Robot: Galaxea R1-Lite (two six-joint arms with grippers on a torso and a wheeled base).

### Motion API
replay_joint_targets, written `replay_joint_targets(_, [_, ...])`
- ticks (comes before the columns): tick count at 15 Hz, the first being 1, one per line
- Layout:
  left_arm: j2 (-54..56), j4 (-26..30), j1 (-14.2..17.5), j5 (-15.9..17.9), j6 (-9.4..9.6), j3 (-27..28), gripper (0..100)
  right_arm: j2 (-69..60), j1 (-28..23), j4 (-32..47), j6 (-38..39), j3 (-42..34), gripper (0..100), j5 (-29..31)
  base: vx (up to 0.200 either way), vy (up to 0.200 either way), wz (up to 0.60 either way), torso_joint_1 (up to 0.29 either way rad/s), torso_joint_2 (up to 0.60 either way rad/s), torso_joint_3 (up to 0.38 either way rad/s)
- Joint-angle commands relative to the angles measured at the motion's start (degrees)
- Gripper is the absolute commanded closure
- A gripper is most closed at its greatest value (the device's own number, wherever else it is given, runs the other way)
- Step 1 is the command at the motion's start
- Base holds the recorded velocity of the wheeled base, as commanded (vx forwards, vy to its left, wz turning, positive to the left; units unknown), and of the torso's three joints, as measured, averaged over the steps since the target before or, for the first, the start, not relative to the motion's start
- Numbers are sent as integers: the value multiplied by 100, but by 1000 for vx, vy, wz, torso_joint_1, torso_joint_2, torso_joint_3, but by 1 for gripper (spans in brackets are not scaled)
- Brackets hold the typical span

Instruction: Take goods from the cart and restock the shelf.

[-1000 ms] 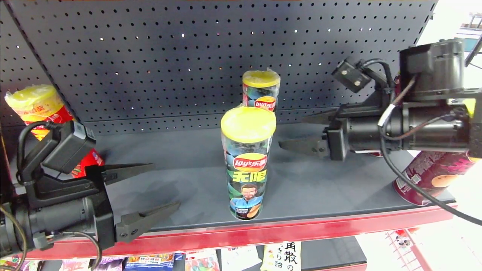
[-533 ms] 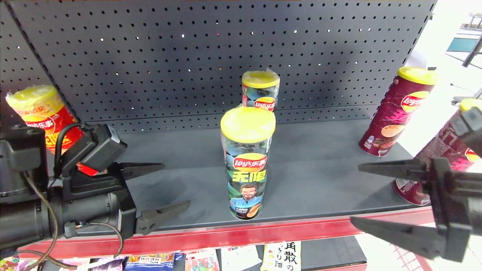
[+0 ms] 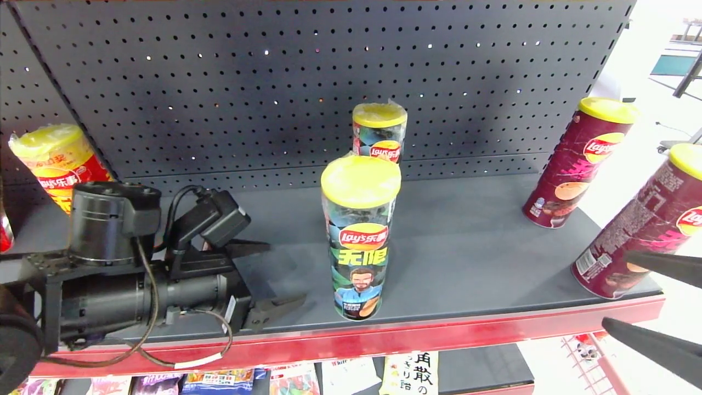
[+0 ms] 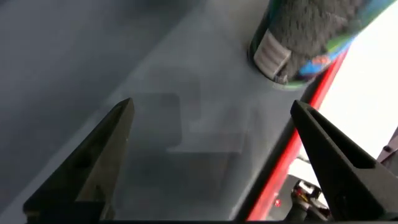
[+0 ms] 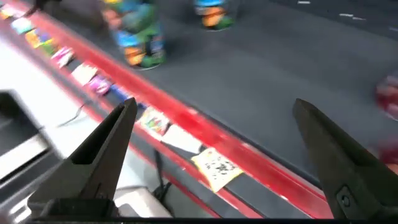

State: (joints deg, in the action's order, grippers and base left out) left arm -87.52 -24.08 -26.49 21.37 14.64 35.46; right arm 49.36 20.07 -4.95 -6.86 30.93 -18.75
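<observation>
While the left gripper (image 3: 285, 273) and right gripper (image 3: 614, 289) stand spread and empty, we find the shelf (image 3: 466, 258) holding yellow-lidded cans: front green can (image 3: 359, 241), rear green can (image 3: 379, 134) at its 12 o'clock, 2 maroon cans (image 3: 578, 164) at 3 o'clock.

White glare floods in from the right — the shelf (image 3: 466, 258) sits dimmer, softly shadowed

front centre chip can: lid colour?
Yellow. The lid of the front centre can shows best in the head view.
</observation>
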Motion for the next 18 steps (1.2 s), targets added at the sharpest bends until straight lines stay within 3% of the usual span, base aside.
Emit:
replay_joint_targets(1, [-433, -1, -155, -10, 4, 215, 0, -111, -258, -6, 18, 10, 0, 3, 0, 0, 0, 0, 0, 0])
replay_joint_targets(7, [-934, -1, -269, -19, 12, 725, 0, -155, -301, -32, 203, 45, 0, 12, 0, 0, 0, 0, 0, 0])
replay_joint_targets(18, [-1171, -1, -392, -36, 4, 1006, 0, -102, -301, -15, 203, 45, 0, -6, 0, 0, 0, 0, 0, 0])
